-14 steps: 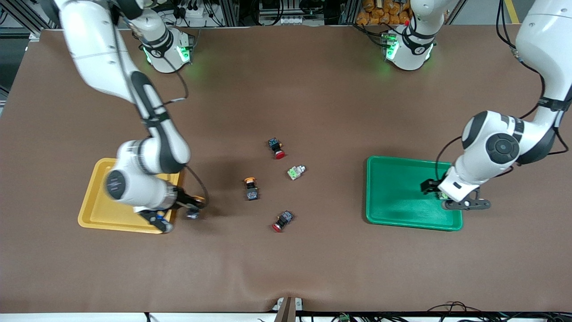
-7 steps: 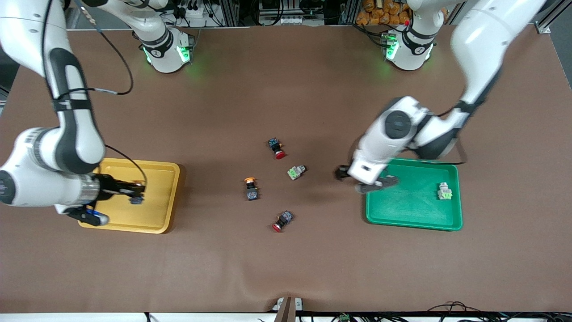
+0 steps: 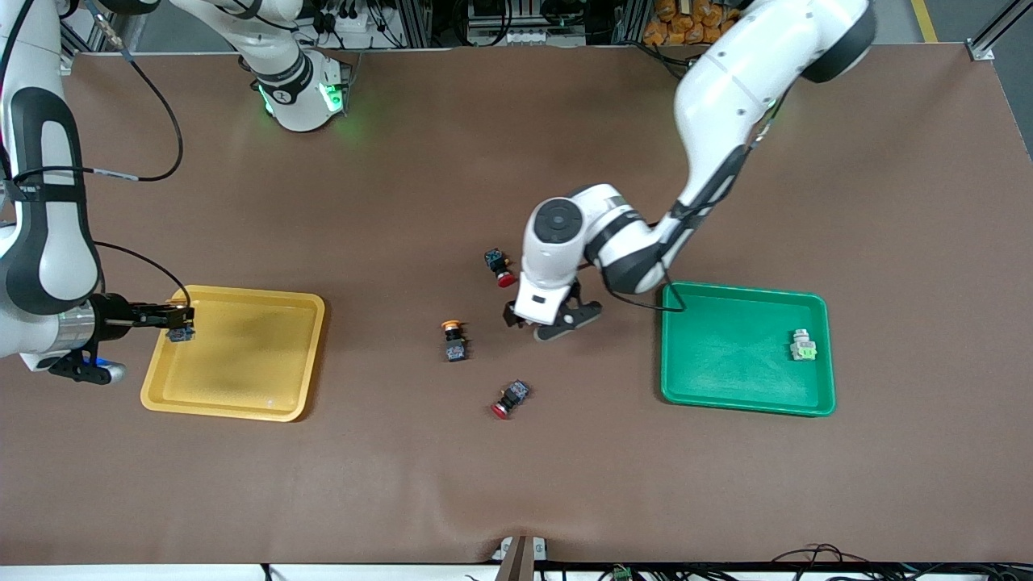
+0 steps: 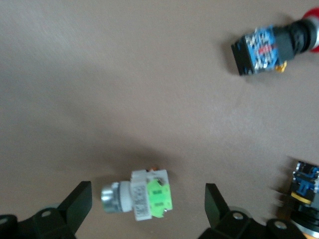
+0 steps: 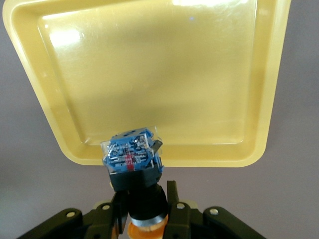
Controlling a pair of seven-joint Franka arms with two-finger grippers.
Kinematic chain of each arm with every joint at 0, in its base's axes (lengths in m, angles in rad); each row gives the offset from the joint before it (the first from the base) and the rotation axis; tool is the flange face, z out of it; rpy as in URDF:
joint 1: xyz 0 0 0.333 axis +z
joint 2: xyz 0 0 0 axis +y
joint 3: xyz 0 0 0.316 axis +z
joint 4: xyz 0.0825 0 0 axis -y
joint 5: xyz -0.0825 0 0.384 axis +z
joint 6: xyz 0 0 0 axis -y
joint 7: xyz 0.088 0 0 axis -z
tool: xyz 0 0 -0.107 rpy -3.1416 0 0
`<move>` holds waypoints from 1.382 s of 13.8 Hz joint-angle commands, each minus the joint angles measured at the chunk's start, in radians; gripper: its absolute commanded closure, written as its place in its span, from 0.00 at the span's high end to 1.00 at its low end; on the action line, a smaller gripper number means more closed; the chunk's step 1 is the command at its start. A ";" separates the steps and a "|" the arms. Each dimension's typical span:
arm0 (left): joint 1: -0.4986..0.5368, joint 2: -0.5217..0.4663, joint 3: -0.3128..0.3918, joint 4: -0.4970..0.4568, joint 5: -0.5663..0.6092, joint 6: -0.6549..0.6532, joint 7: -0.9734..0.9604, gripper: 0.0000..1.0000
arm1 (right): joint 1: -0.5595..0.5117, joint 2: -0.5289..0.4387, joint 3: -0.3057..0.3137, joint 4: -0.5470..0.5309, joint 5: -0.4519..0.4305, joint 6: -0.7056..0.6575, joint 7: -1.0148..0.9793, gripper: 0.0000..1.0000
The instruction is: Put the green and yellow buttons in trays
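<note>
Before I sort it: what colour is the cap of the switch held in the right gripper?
Orange-yellow cap on a black-bodied switch, pinched by the right gripper; clearest in the right wrist view.

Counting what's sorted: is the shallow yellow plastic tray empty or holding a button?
Empty: the yellow plastic tray shows bare floor; the right hand holds the orange-capped black button above its rim.

The yellow tray (image 3: 242,387) floor lies bare beneath the right gripper (image 5: 144,211) and its yellow button (image 5: 132,159). Bare table flanks the green button (image 4: 144,199) between the spread left gripper (image 4: 144,211) fingers; a red-capped switch (image 4: 271,42) lies near.
</note>
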 commanded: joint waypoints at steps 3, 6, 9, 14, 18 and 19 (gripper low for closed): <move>-0.023 0.048 0.016 0.035 -0.006 -0.024 -0.058 1.00 | -0.011 0.016 0.024 0.039 -0.056 0.004 -0.073 1.00; -0.024 0.054 0.018 0.033 -0.009 -0.041 -0.056 1.00 | 0.009 0.032 0.030 0.069 -0.050 0.014 -0.151 1.00; -0.024 0.057 0.018 0.024 -0.008 -0.047 -0.060 1.00 | 0.027 0.039 0.070 0.073 -0.029 0.056 -0.361 1.00; -0.020 0.042 0.016 0.023 0.000 -0.116 -0.049 0.36 | 0.210 0.073 0.083 0.072 0.007 0.266 -0.360 1.00; -0.020 0.020 0.016 0.024 0.002 -0.155 -0.044 0.00 | 0.274 0.113 0.083 0.049 0.126 0.394 -0.274 1.00; -0.020 0.016 0.013 0.024 0.002 -0.161 -0.044 0.00 | 0.300 0.119 0.083 0.044 0.130 0.428 -0.251 1.00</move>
